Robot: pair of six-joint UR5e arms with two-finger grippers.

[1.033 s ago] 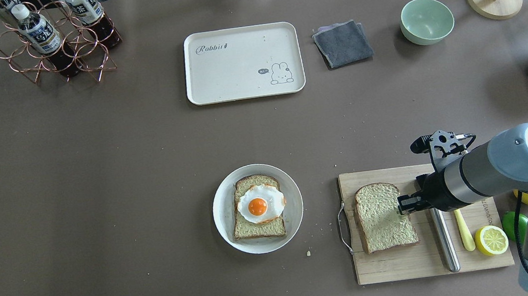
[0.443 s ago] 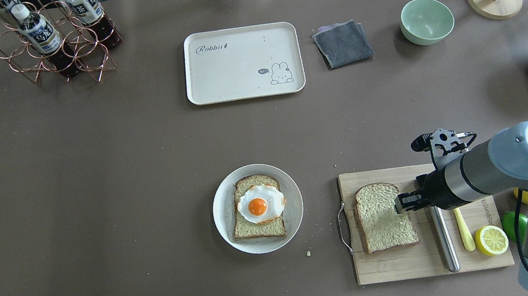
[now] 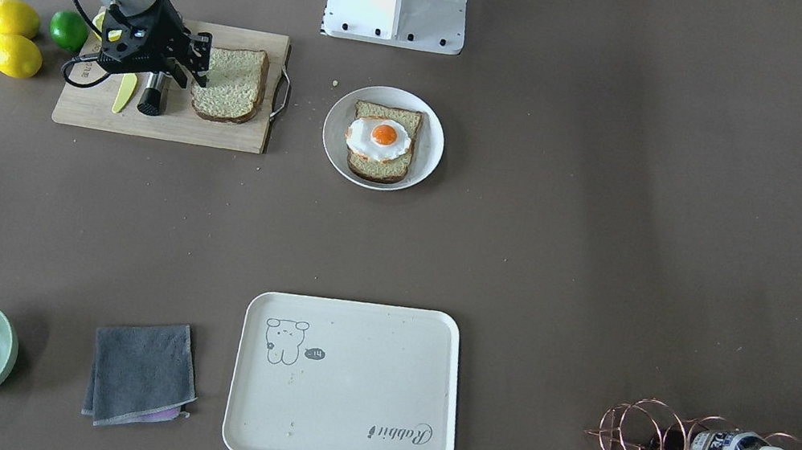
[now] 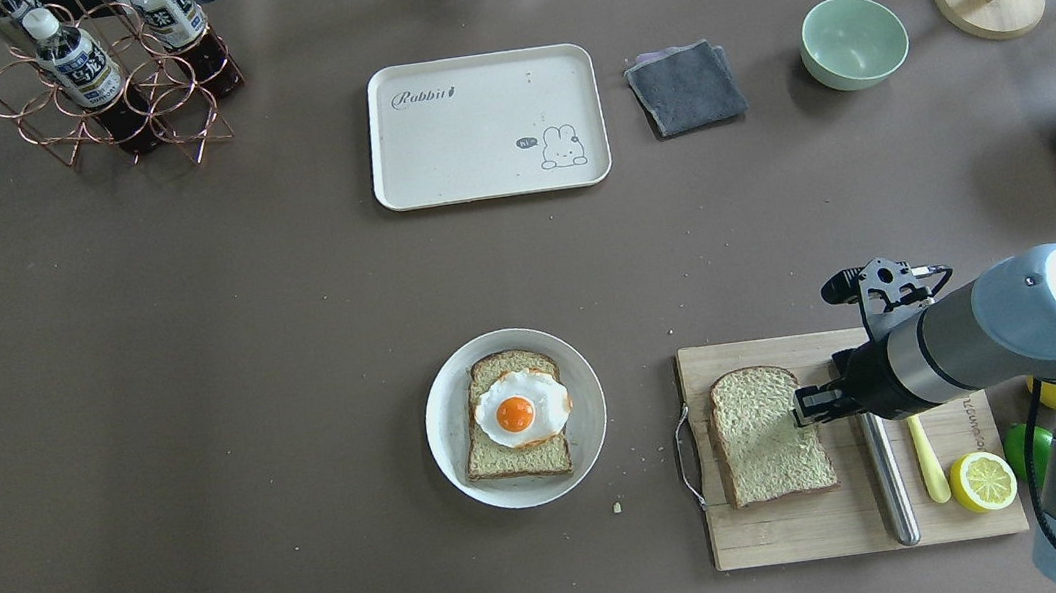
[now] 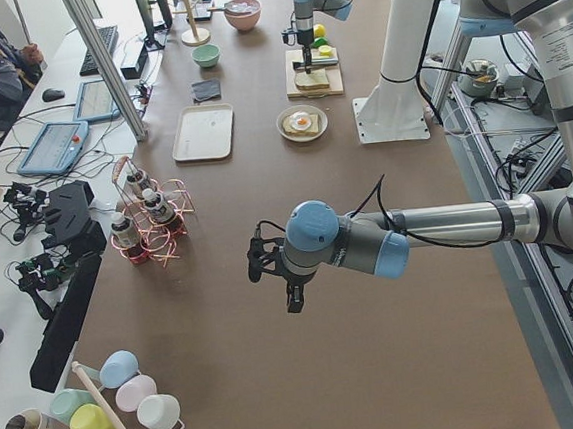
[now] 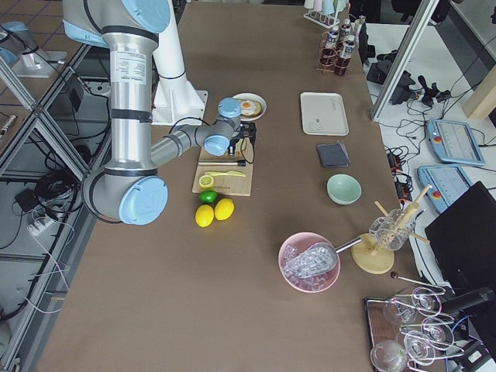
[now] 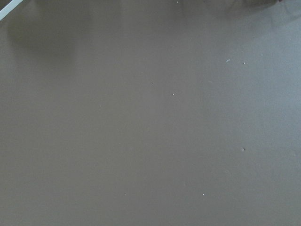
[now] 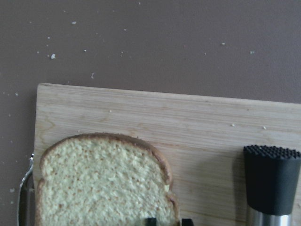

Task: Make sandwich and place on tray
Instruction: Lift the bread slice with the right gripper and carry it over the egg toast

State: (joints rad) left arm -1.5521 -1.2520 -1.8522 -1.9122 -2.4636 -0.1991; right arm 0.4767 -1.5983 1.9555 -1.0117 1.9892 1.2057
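Watching right pincer (image 4: 801, 409) at right crust edge of loose bread slice (image 4: 767, 433) on cutting board (image 4: 789, 531). Fingertips (image 8: 150, 221) sitting narrowly apart; cannot tell whether clamped. Egg-topped slice (image 4: 520, 461) lying on plate (image 4: 446, 448), tray (image 4: 469, 143) well apart across counter. Am worrying: shallow edge pinch tearing or dropping slice, or knocking metal-handled tool (image 4: 889, 484) just beside. Left pincer (image 5: 272, 274): empty, above counter; cannot tell whether open or closed.

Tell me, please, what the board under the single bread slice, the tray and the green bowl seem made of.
Cutting board: pale, unvarnished-looking wood; grain lines show.
Tray: probably plastic or melamine, smooth matte cream, with a printed drawing.
Bowl: smooth pale green with a soft sheen, ceramic or plastic; the look cannot settle which.
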